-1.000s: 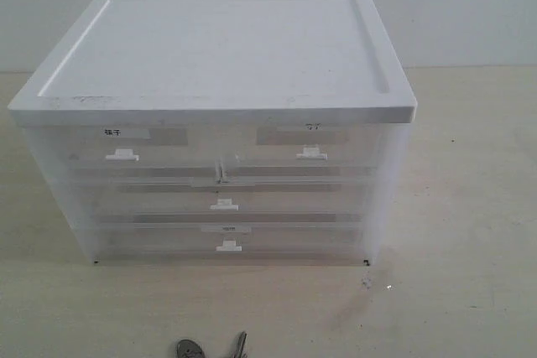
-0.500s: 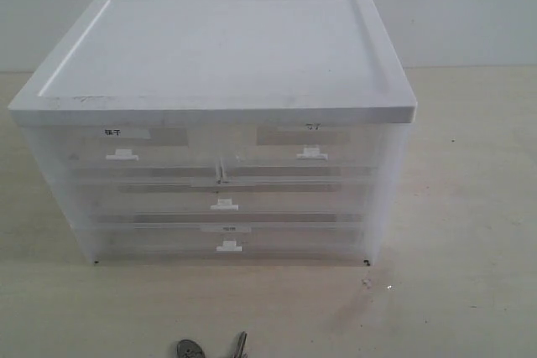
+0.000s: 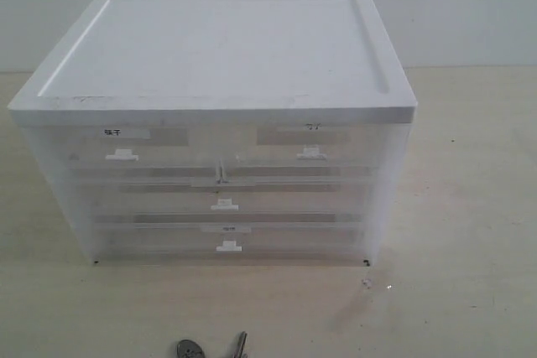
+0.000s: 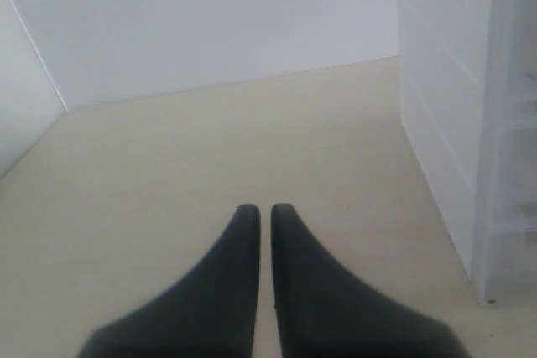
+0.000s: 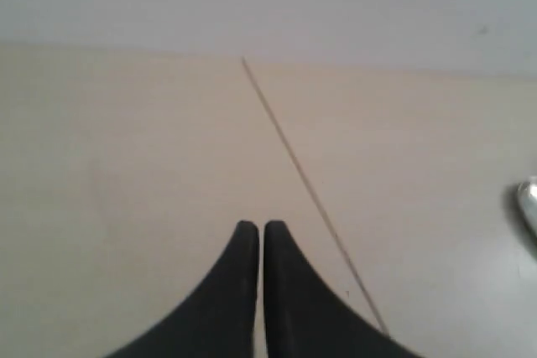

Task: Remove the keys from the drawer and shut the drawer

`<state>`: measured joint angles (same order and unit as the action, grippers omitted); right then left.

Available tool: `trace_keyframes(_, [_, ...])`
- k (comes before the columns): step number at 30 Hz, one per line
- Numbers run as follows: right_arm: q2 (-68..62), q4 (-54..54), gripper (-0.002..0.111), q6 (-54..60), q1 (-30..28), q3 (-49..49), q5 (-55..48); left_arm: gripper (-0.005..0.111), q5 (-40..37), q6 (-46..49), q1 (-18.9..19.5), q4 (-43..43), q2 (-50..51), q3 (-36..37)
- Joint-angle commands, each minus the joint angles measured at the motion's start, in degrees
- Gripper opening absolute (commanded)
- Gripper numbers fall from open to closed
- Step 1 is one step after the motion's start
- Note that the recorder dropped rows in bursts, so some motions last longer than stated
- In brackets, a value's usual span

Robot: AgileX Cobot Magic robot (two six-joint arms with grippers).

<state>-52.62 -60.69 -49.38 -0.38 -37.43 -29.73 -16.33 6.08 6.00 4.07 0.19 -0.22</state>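
A translucent white drawer cabinet point(image 3: 218, 123) stands in the middle of the exterior view, all its drawers flush with the front. The keys point(image 3: 210, 348) lie on the table in front of it, at the view's bottom edge; only a dark round tag and a grey key tip show. Neither arm appears in the exterior view. My left gripper point(image 4: 262, 208) is shut and empty above bare table, with the cabinet's side point(image 4: 453, 123) beside it. My right gripper point(image 5: 255, 225) is also shut and empty over the table; a shiny metal bit point(image 5: 529, 203) peeks in at that view's edge.
The pale wooden table point(image 3: 470, 207) spreads around the cabinet, with a white wall point(image 3: 470, 6) behind it. A thin seam point(image 5: 310, 190) runs across the tabletop in the right wrist view.
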Motion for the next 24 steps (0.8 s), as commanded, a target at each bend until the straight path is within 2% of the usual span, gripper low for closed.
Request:
trace_keyframes(1, [-2.8, 39.2, 0.0, 40.1, 1.1, -9.7, -14.5, 0.005, 0.1, 0.0, 0.2, -0.1, -0.2, 0.2])
trace_keyframes(3, [-3.5, 48.8, 0.0, 47.7, 1.1, -14.2, -22.3, 0.005, 0.1, 0.0, 0.2, -0.1, -0.2, 0.2])
trace_keyframes(8, [-2.6, 74.3, 0.0, 69.4, 1.5, -18.7, -32.2, 0.005, 0.1, 0.0, 0.2, -0.1, -0.2, 0.2])
trace_keyframes(12, [-1.2, 86.5, 0.0, 79.9, 8.7, -14.7, -35.0, 0.005, 0.1, 0.0, 0.2, -0.1, -0.2, 0.2])
trace_keyframes(18, [-0.6, 78.5, 0.0, 72.6, 25.1, -7.0, -31.8, 0.005, 0.1, 0.0, 0.2, -0.2, -0.2, 0.2])
trace_keyframes(24, [-1.3, 70.9, 0.0, 61.0, 45.7, -0.8, -18.3, 0.005, 0.1, 0.0, 0.2, -0.2, -0.2, 0.2])
